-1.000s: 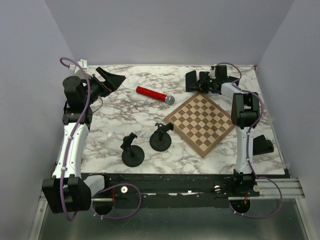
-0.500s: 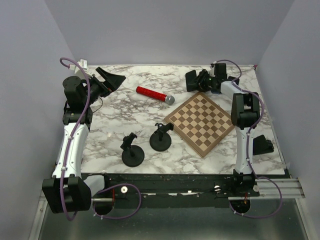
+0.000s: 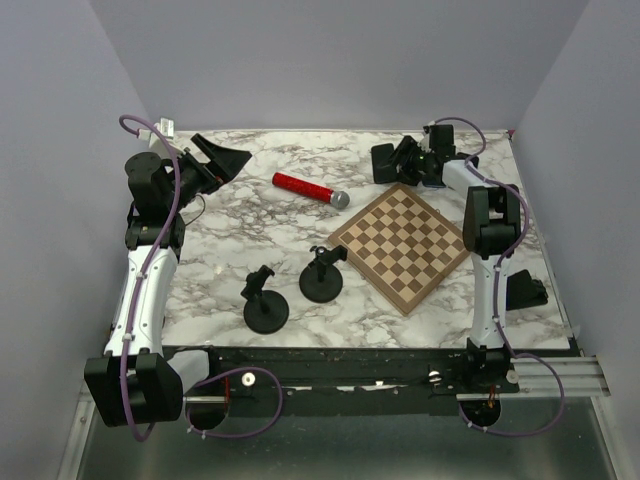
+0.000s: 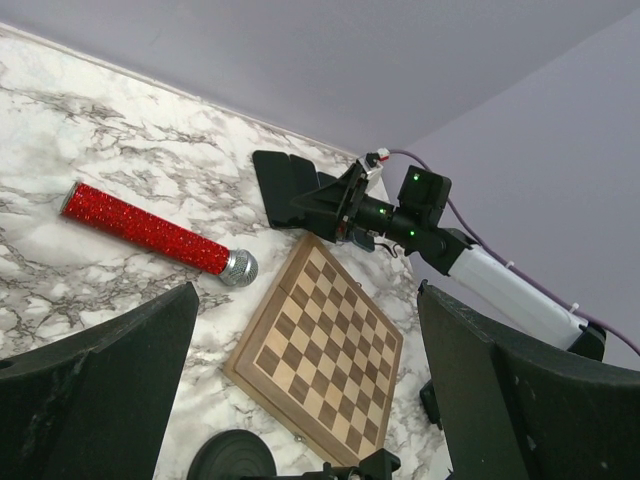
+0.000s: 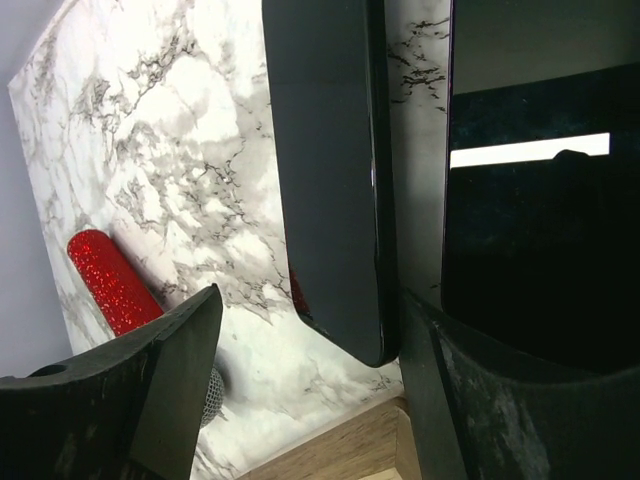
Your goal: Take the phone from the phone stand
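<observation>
Two black phone stands (image 3: 266, 302) (image 3: 322, 277) stand empty at the front middle of the marble table. Two black phones (image 3: 383, 162) lie flat side by side at the far back. In the right wrist view one phone (image 5: 325, 170) has its near end between my fingers, against the right finger (image 5: 500, 400); the other phone (image 5: 540, 200) lies to its right. My right gripper (image 3: 402, 160) (image 5: 310, 390) is open, low over the table. My left gripper (image 3: 222, 160) (image 4: 310, 400) is open and empty at the far left, raised. The phones also show in the left wrist view (image 4: 285, 185).
A red glitter microphone (image 3: 310, 188) lies at the back middle. A wooden chessboard (image 3: 405, 245) lies right of centre, its corner just below the phones. A small black object (image 3: 525, 290) sits at the right edge. Grey walls close the back and sides.
My right gripper has opened and risen slightly. The left arm has not moved.
</observation>
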